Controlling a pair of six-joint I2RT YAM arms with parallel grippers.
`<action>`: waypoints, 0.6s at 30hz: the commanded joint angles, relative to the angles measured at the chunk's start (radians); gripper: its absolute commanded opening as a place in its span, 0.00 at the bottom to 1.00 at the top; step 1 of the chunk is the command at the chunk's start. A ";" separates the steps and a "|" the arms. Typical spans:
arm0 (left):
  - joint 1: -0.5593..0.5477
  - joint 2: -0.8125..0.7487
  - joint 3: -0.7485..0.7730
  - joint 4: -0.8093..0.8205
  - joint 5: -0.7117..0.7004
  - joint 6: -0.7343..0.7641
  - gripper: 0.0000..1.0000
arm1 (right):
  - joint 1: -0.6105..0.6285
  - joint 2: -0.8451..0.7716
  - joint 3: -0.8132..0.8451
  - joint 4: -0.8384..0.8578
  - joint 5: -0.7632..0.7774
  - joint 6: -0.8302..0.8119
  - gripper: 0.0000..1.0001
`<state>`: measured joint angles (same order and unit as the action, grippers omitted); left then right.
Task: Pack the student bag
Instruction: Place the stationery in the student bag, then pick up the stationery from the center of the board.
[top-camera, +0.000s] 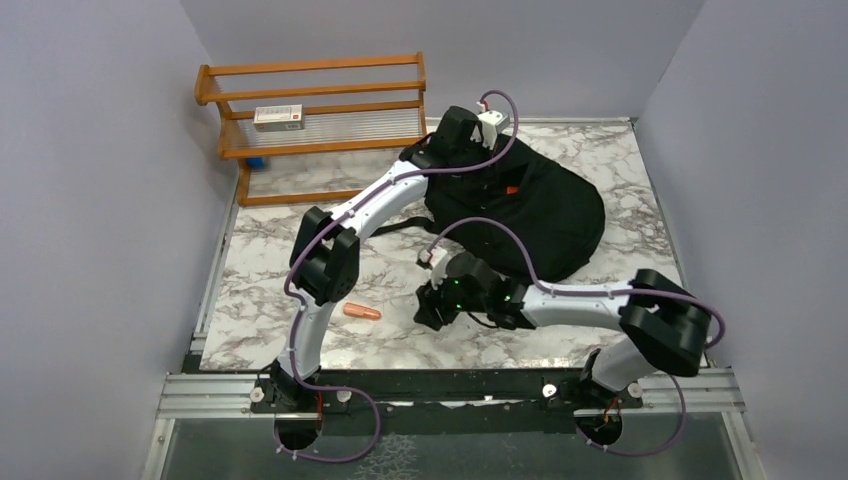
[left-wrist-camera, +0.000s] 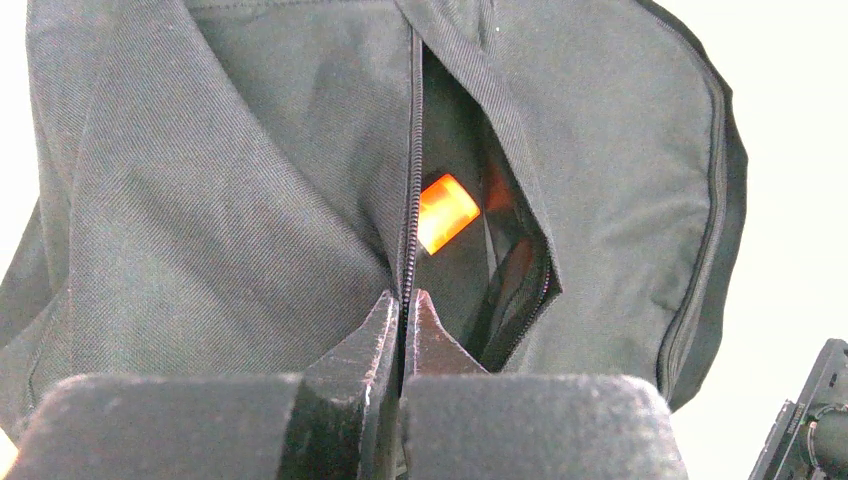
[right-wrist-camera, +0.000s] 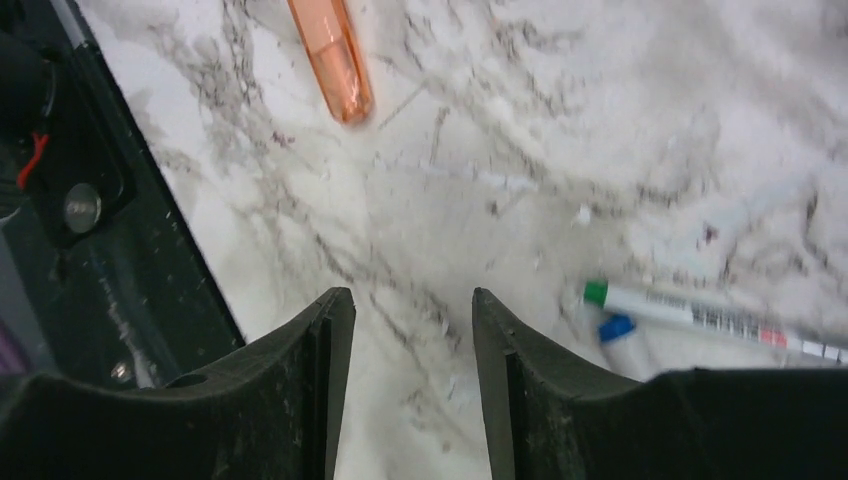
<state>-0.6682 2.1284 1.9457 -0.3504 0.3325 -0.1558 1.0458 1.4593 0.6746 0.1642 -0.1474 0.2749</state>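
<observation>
Right pincer (right-wrist-camera: 412, 300) low over the worktop (top-camera: 260, 300) at the near edge; fingers moderately apart, nothing between them; orange pen (right-wrist-camera: 332, 60) ahead to one side, white marker (right-wrist-camera: 700, 315) off to the other; neither lined up with the gap, so closing here likely nips bare marble, and a sideways nudge could roll either one away; marker print looks like a barcode strip, unreadable.

Student bag (top-camera: 545, 215) lies mid-worktop, right of centre, beyond that arm; left pincer (left-wrist-camera: 405, 300) closed tight on its zip line, pull tab hidden; slit narrow, orange item (left-wrist-camera: 445, 212) glowing inside; risk: soft fabric drags or the grip slips, the mouth stays too tight and things snag on entry.

Far left, wooden rack (top-camera: 310, 100) with small white box (top-camera: 279, 117); red label, text illegible.
</observation>
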 joint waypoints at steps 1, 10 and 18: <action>0.009 -0.023 0.088 -0.028 0.063 0.022 0.00 | 0.022 0.128 0.096 0.220 -0.012 -0.151 0.54; 0.015 -0.015 0.107 -0.045 0.088 0.027 0.00 | 0.022 0.349 0.269 0.265 -0.067 -0.290 0.62; 0.025 -0.019 0.107 -0.050 0.089 0.035 0.00 | 0.025 0.460 0.391 0.222 -0.161 -0.328 0.68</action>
<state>-0.6552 2.1284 2.0010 -0.4217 0.3756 -0.1295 1.0615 1.8721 1.0031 0.3737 -0.2352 -0.0086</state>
